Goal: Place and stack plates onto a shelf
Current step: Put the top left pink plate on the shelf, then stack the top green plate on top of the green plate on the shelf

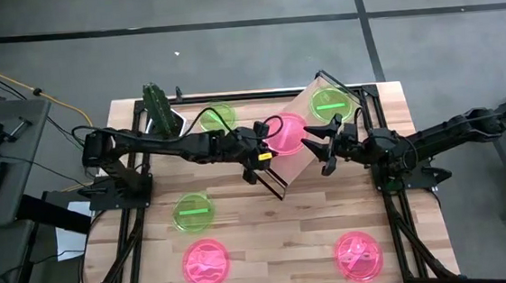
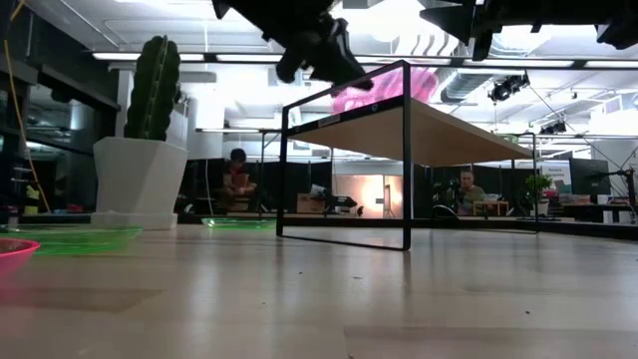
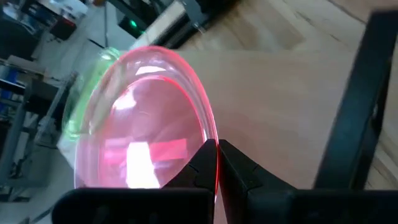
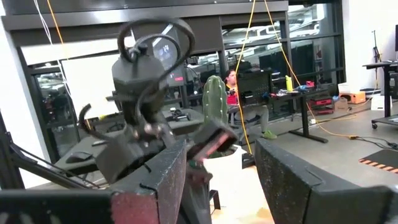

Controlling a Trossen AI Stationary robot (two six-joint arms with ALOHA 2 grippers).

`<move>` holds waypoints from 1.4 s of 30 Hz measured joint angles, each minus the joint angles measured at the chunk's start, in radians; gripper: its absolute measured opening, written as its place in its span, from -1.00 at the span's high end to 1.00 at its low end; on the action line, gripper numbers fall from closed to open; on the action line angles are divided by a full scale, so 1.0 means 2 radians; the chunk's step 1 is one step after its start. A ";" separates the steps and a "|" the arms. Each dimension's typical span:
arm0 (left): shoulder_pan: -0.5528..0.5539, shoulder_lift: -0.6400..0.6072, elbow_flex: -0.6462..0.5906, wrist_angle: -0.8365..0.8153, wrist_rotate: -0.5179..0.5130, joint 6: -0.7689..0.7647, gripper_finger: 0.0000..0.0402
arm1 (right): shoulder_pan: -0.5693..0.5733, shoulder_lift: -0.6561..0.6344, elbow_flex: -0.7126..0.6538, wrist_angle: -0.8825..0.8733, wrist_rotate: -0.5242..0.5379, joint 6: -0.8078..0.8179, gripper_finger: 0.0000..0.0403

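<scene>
My left gripper [image 1: 265, 147] is shut on a neon pink plate [image 1: 286, 132] over the left part of the plywood shelf [image 1: 313, 159]. The same plate shows in the low view [image 2: 384, 85] just above the shelf's board [image 2: 449, 130]. A green plate [image 1: 330, 106] lies on the shelf's far part. My right gripper [image 1: 324, 147] is open and empty, just right of the pink plate, over the shelf. On the table lie two green plates [image 1: 217, 117] [image 1: 192, 211] and two pink plates [image 1: 206, 263] [image 1: 359, 255]. My left gripper pinches the pink plate's rim [image 3: 210, 134] between its two fingers [image 3: 239, 171], on the plate's left side. The fingers come slanting down from the table's left. The plate is tilted above the shelf's board; whether its lower edge touches the board, I cannot tell.
A white pot with a cactus [image 1: 162, 112] stands at the far left of the table, beside the green plate there. The shelf's black wire legs [image 2: 406, 160] stand on the tabletop. The two arms' grippers are close together over the shelf.
</scene>
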 joint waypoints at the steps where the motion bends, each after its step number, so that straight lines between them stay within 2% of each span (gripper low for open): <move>1: 0.001 0.006 0.000 0.011 0.000 0.001 1.00 | 0.000 0.000 0.000 0.001 0.000 0.000 0.11; 7: 0.007 0.027 0.002 0.040 -0.004 0.021 1.00 | 0.000 0.000 0.000 0.009 0.000 -0.001 0.11; 26: 0.005 0.025 0.001 0.042 0.013 0.013 0.98 | 0.000 0.000 0.000 0.007 0.001 0.000 0.11; 42: 0.004 0.022 0.001 0.040 0.008 -0.001 0.55 | 0.000 0.000 0.000 0.007 0.001 0.000 0.11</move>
